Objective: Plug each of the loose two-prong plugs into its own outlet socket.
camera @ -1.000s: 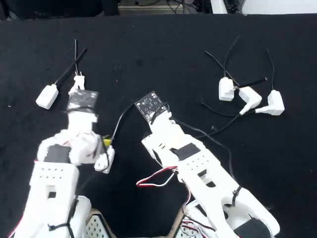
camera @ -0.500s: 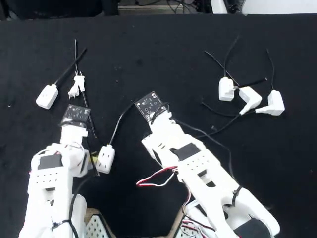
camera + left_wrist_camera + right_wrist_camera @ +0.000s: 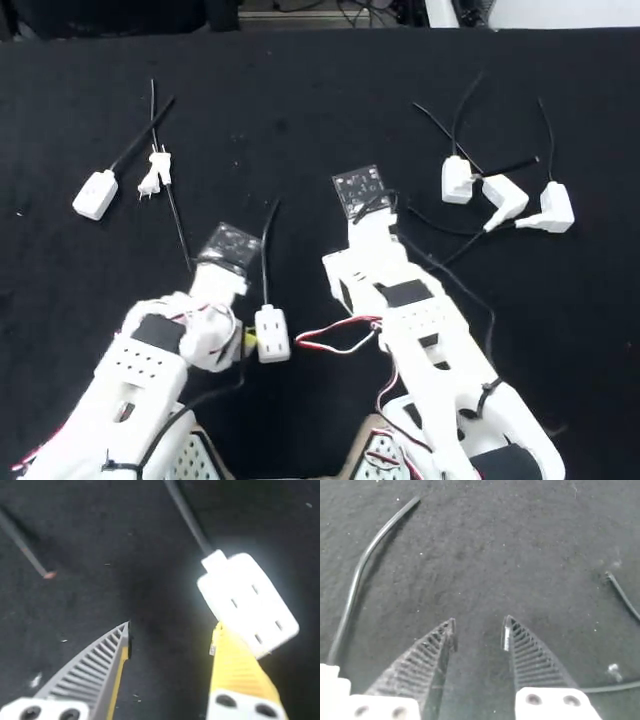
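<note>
A white outlet socket [image 3: 271, 333] on a black cord lies near the table's front, between the two arms. In the left wrist view, the same socket [image 3: 247, 602] lies just past the tip of the yellow finger [image 3: 235, 672]. My left gripper [image 3: 170, 632] is open, with only bare cloth between its fingers. A loose two-prong plug [image 3: 155, 172] lies at the far left beside another white socket [image 3: 95, 193]. My right gripper [image 3: 479, 627] hangs open over bare cloth at mid-table, holding nothing.
Three white plug or socket pieces [image 3: 503, 197] with thin black cords lie bunched at the far right. A black cord [image 3: 360, 570] runs beside my right gripper. The black table [image 3: 320, 90] has free room along its far side.
My left arm swung right and toward the front edge, uncovering the loose plug. The white socket slid right alongside it and turned upright. My right arm moved farther out and to the right.
</note>
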`<state>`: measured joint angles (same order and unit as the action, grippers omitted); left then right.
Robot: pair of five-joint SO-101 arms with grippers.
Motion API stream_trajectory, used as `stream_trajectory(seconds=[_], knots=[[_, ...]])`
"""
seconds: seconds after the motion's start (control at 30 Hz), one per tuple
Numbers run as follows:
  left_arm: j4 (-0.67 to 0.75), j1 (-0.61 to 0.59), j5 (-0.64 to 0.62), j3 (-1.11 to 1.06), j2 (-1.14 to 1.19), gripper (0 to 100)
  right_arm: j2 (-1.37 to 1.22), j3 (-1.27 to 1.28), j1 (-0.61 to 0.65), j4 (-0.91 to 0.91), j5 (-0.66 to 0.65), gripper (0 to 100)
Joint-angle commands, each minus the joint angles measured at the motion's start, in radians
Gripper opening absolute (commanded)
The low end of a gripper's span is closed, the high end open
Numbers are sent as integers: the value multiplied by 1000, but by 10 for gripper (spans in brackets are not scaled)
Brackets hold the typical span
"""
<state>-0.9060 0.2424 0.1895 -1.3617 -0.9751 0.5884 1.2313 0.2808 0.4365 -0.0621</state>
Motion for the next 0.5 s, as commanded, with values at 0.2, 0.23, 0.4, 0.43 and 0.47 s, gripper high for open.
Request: stream_trajectory(seconds=[0.2, 0.23, 0.4, 0.43, 0.47], knots=[[2, 137, -163, 156, -14, 268, 42, -47, -20, -25, 9, 142], [2, 134, -157, 160, -14, 268, 42, -45, -20, -25, 9, 142], [5, -16, -112, 173, -14, 268, 42, -45, -21, -25, 9, 142], [20, -54, -114, 180, -14, 268, 42, -47, -21, -25, 9, 142], [48, -90, -117, 182, -14, 268, 42, -47, -21, -25, 9, 142]])
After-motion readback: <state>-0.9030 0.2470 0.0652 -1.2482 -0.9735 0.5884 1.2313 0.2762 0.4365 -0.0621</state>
